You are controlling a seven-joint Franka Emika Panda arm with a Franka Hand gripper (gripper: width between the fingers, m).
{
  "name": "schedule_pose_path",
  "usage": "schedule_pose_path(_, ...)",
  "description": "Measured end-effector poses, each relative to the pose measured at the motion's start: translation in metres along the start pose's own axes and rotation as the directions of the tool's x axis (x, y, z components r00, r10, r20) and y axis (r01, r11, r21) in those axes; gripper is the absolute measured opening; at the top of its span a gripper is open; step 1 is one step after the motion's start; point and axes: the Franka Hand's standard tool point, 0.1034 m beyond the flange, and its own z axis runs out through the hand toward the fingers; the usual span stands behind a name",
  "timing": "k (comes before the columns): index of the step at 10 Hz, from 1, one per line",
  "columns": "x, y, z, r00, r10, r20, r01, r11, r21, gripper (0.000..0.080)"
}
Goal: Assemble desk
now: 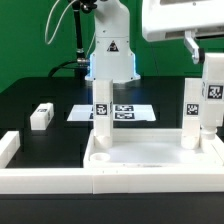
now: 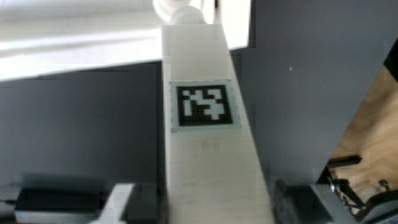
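My black table (image 1: 40, 95) spreads under everything, and a green backdrop (image 1: 30, 30) closes off the exterior view from nine round to twelve o'clock. The marker board (image 1: 130, 110) lies flat on the table near that view's centre. A white border wall (image 1: 45, 182) runs along seven o'clock and turns up at eight, and a black cable (image 1: 76, 40) hangs at eleven.
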Motion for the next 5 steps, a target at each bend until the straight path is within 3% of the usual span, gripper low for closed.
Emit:
schedule_pose_path(2,-0.0083,0.0016,0.0094,1.0,-0.002,0.014,0.002,1.0,-0.009,0.0284)
schedule_pose_path(5,-0.0035,0.0056,0.0143,1.0,-0.024,0.012,0.024,1.0,-0.017,0.0284)
